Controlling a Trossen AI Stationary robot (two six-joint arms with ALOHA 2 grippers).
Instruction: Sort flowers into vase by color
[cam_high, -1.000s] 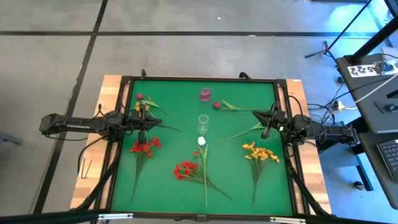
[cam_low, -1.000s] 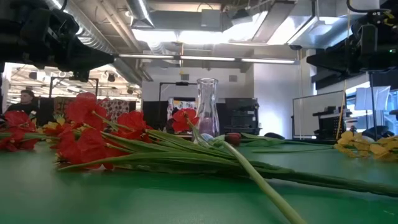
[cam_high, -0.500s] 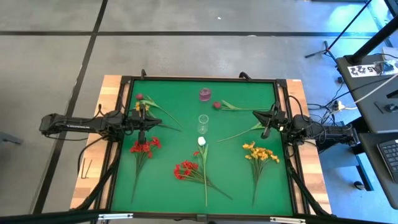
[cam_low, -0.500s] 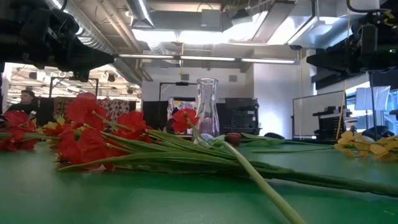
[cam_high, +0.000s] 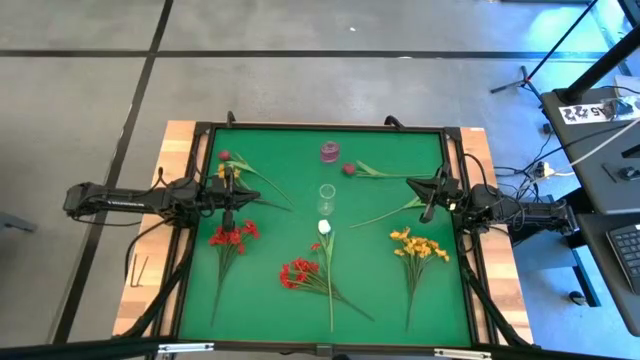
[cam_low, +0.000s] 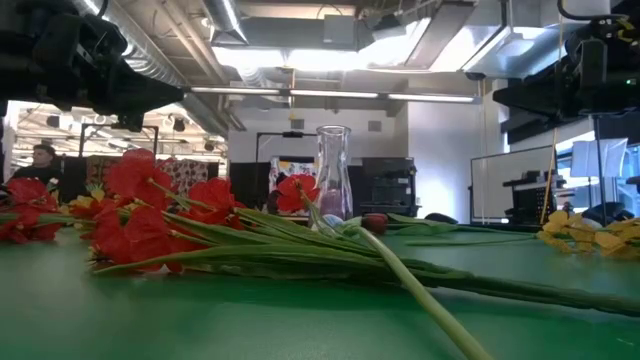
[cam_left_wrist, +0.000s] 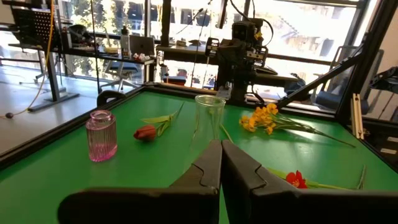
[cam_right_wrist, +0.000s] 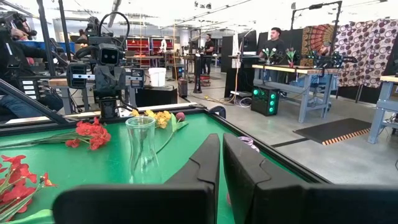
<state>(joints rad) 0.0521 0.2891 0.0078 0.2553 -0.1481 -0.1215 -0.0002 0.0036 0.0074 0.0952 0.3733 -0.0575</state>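
The left gripper is hanging over the left edge of the green mat, left of the clear vase, its arm reaching in level from the table's left side. Its fingers are pressed together and holding nothing. The right gripper is mirroring it to the right of the clear vase, above a bare green stem; its fingers are all but touching, with only a sliver between them, and are likewise empty.

The clear vase is standing upright near the mat's centre. Behind it, toward the far edge, a small pink vase is standing apart from it. All the flowers are lying flat on the mat:
- a white tulip just in front of the clear vase, its stem running toward the near edge;
- a red cluster in front and slightly left of the clear vase, crossing the tulip's stem;
- a second red cluster to the left and front of the clear vase, just below the left gripper;
- a yellow cluster to the right and front of the clear vase;
- a dark pink bud behind and right of the clear vase, beside the pink vase;
- a yellow-and-pink sprig far left of the clear vase, near the back corner.

The mat is sitting inside a black frame on a wooden table. Beyond it, a workshop is showing: workbenches, monitors, windows, ceiling lights, and people standing well off.
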